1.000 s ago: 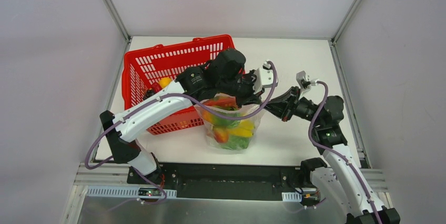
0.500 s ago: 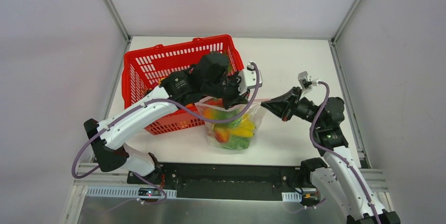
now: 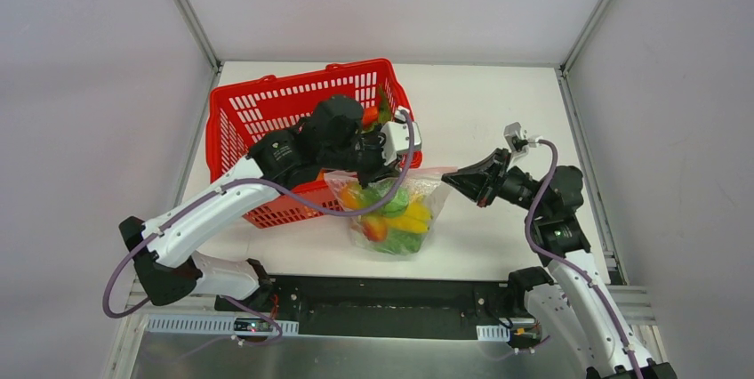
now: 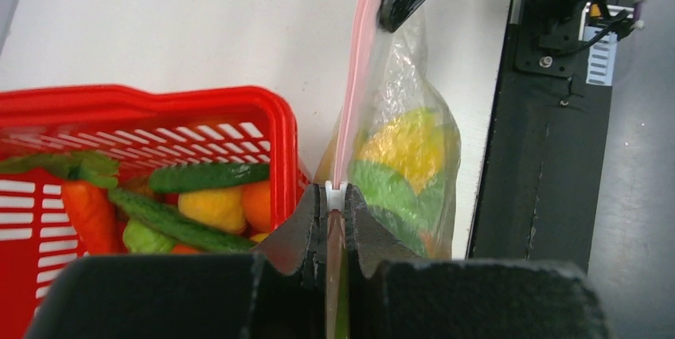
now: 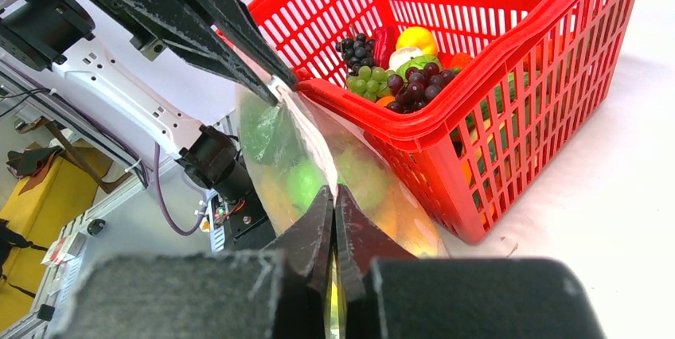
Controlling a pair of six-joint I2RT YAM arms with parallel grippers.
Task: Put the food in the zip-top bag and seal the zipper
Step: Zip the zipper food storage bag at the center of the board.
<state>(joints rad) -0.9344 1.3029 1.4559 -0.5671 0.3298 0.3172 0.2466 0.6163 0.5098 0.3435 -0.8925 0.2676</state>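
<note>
The clear zip-top bag stands in front of the red basket, holding yellow, green and orange food. Its pink zipper runs taut between my two grippers. My left gripper is shut on the zipper at its small white slider, partway along the bag's top edge; in the top view it is just above the bag. My right gripper is shut on the bag's right corner. The bag's food also shows in the left wrist view.
The red mesh basket stands left of and behind the bag and touches it. It holds a carrot, cucumbers and an orange piece, plus purple and green grapes. A black base strip runs along the table's near edge.
My left gripper has slid left along the pink zipper, from near the right gripper to partway along the bag's top edge. The right gripper has held its corner still.
</note>
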